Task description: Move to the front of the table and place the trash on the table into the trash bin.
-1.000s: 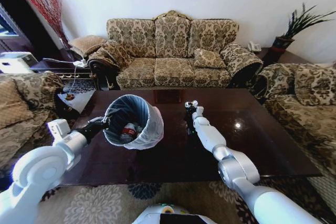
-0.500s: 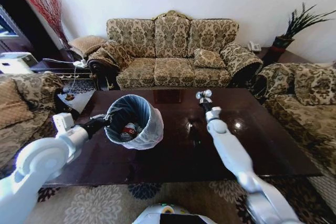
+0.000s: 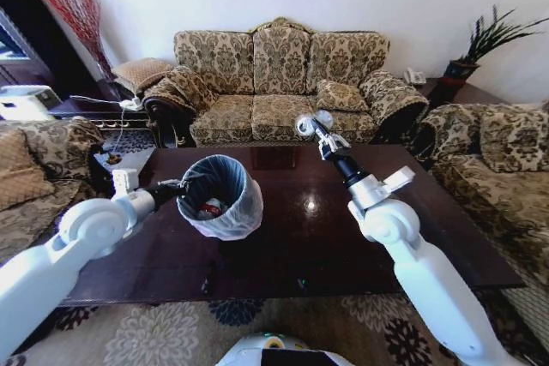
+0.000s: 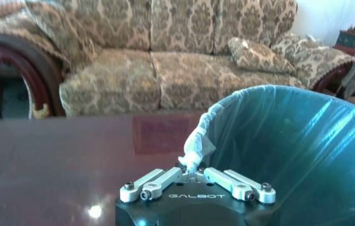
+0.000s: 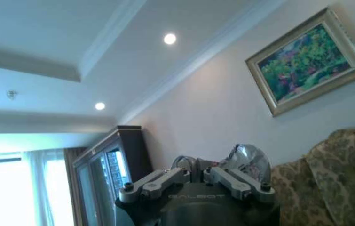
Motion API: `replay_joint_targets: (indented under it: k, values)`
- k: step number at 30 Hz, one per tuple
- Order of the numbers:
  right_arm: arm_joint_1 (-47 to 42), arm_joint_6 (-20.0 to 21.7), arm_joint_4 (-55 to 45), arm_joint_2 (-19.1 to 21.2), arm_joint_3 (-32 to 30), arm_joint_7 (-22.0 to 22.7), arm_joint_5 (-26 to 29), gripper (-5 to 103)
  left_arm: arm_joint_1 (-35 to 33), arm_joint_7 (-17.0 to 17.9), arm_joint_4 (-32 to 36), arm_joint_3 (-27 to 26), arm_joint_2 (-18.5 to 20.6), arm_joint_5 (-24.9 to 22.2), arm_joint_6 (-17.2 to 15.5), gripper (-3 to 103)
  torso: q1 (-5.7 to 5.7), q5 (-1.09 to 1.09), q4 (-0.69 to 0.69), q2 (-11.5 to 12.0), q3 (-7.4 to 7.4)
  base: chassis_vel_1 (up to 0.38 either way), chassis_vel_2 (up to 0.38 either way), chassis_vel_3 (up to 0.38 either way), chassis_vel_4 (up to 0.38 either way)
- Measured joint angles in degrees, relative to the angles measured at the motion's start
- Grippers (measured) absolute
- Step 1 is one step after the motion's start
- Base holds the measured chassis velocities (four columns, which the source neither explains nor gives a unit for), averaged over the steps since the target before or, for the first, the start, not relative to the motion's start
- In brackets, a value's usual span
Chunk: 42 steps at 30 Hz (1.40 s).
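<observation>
Two grippers are at work. The left gripper [image 4: 196, 176] is pinched shut on the bag-lined rim of the bin [image 3: 221, 197], holding it tipped above the left part of the table [image 3: 429, 237], mouth turned upward. We judge this tilt is meant to present the opening to the other arm. Inside the bin we see litter [image 3: 208, 208] with a red label already lying at the bottom.

The right gripper [image 3: 315, 129] is raised high over the far edge of the table, well apart from the bin, its fingers closed on a crumpled silvery scrap [image 5: 248, 161]. The right wrist view points at wall and ceiling, so the wrist is angled upward. We judge the lift clears the rim before the drop. The tabletop shows no other litter.
</observation>
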State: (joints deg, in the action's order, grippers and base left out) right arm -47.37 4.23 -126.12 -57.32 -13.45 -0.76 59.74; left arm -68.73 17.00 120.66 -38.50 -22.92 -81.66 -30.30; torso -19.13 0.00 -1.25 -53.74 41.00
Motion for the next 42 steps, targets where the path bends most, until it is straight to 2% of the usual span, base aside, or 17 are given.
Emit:
replay_joint_targets:
  k: [2, 4, 5, 6, 8, 9, 10, 11, 14, 17, 22, 28, 35, 38, 42]
  values:
    - [0.11, 0.10, -0.37, -0.14, 0.02, 0.04, 0.28, 3, 1.00, -0.19, -0.42, 0.43, 0.72, -0.44, 0.29, 0, 0.00, 0.02, 0.00, 0.00, 0.00, 0.000, 0.000, 0.000, 0.000]
    - [1.36, 0.42, -1.09, -0.83, 0.42, 0.17, 1.30, 3, 4.27, -0.78, -1.36, 1.30, 3.75, -2.47, 1.05, 0, 0.00, -0.01, 0.06, 0.00, 0.00, 0.000, 0.000, 0.000, 0.000]
    - [2.57, 0.57, -1.05, -1.40, 0.90, 0.17, 1.86, 3, 4.98, -1.06, -1.52, 1.30, 5.39, -3.41, 1.62, 0, 0.00, -0.01, 0.04, 0.00, 0.00, 0.000, 0.000, 0.000, 0.000]
    - [2.57, 0.57, -1.05, -1.40, 0.90, 0.17, 1.86, 3, 4.98, -1.06, -1.52, 1.30, 5.39, -3.41, 1.62, 0, 0.00, -0.01, 0.04, 0.00, 0.00, 0.000, 0.000, 0.000, 0.000]
    - [5.04, 1.06, -0.31, -2.71, 1.98, 0.01, 3.07, 3, 6.20, -1.85, -1.70, 1.08, 8.82, -5.25, 3.09, 0, 0.00, 0.00, 0.04, 0.00, 0.00, 0.000, 0.000, 0.000, 0.000]
    - [5.04, 1.06, -0.31, -2.71, 1.98, 0.01, 3.07, 3, 6.20, -1.85, -1.70, 1.08, 8.82, -5.25, 3.09, 0, 0.00, 0.00, 0.04, 0.00, 0.00, 0.000, 0.000, 0.000, 0.000]
    - [6.51, 1.19, 0.73, -3.68, 2.97, -0.32, 3.40, 3, 6.75, -2.54, -1.70, 0.72, 11.43, -6.41, 4.19, 0, 0.00, 0.03, 0.03, 0.00, 0.00, 0.000, 0.000, 0.000, 0.000]
    - [6.51, 1.19, 0.73, -3.68, 2.97, -0.32, 3.40, 3, 6.75, -2.54, -1.70, 0.72, 11.43, -6.41, 4.19, 0, 0.00, 0.03, 0.03, 0.00, 0.00, 0.000, 0.000, 0.000, 0.000]
    - [9.23, 1.87, 1.70, -5.55, 5.33, -1.30, 5.24, 3, 6.83, -3.78, -1.32, 0.55, 15.02, -7.31, 5.82, 0, -0.01, -0.01, 0.03, 0.00, 0.00, 0.000, 0.000, 0.000, 0.000]
    - [11.34, 3.15, 1.62, -6.62, 8.23, -1.72, 8.07, 3, 5.72, -3.88, -0.64, 0.35, 15.65, -6.70, 5.99, 0, -0.01, -0.01, 0.03, 0.00, 0.00, 0.000, 0.000, 0.000, 0.000]
    - [13.57, 3.94, 0.61, -7.74, 13.51, -1.69, 9.17, 3, 4.23, -3.66, -0.30, 0.09, 15.53, -5.89, 6.00, 0, -0.01, -0.01, 0.03, 0.00, 0.00, 0.000, 0.000, 0.000, 0.000]
    - [14.37, 6.70, -4.03, -7.93, 20.06, 0.21, 13.94, 3, 3.55, -3.16, -1.69, 0.01, 14.83, -4.95, 6.38, 0, 0.00, -0.02, 0.02, 0.00, 0.00, 0.000, 0.000, 0.000, 0.000]
    - [13.54, 8.26, -1.27, -7.95, 25.02, 0.27, 11.20, 3, 3.69, -3.14, -0.88, 0.00, 12.93, -4.85, 6.43, 0, 0.00, 0.01, 0.04, 0.00, -0.01, 0.000, 0.000, 0.000, 0.000]
    - [14.24, 7.88, 3.41, -9.25, 27.26, -0.02, 6.76, 3, 3.84, -3.10, 0.26, -0.04, 12.15, -5.13, 6.43, 0, 0.00, 0.01, 0.03, 0.00, -0.01, 0.000, 0.000, 0.000, 0.000]
    - [15.13, 7.32, 7.19, -10.65, 28.52, 0.09, 3.87, 3, 3.84, -3.10, 1.27, -0.38, 11.71, -5.50, 6.42, 0, 0.00, 0.00, 0.02, 0.00, 0.00, 0.000, 0.000, 0.000, 0.000]
